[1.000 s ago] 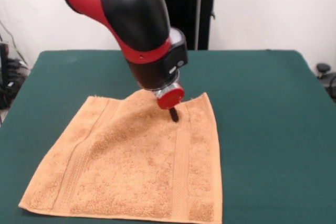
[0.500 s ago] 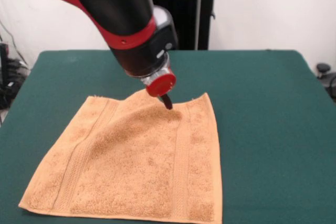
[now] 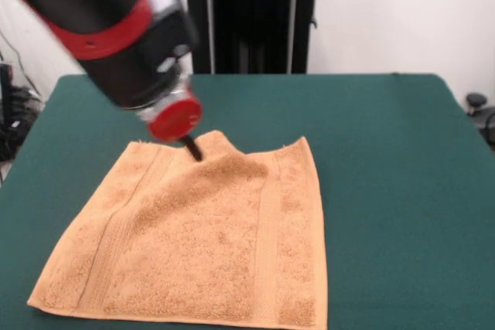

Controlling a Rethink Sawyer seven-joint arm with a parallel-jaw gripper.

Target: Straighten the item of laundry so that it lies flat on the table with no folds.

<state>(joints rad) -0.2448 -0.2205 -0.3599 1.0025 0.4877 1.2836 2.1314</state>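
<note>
The item of laundry (image 3: 201,245), an orange-tan towel, lies spread on the green table (image 3: 387,152) at the near left. It is mostly flat, with a woven band (image 3: 267,245) near each short side. A raised fold (image 3: 228,156) humps up at the middle of its far edge. My gripper (image 3: 192,147) hangs from the red and black arm just left of that fold, at the towel's far edge. Its dark tips sit together, shut, and I see no cloth pinched between them.
The table's right half and far strip are bare green felt. Cables and dark gear (image 3: 15,113) sit off the table's left edge. A small dark object (image 3: 476,102) shows past the right edge.
The arm has swung left and slightly up, carrying the gripper from the right of the fold to its left. The towel has barely moved, and the fold is still there.
</note>
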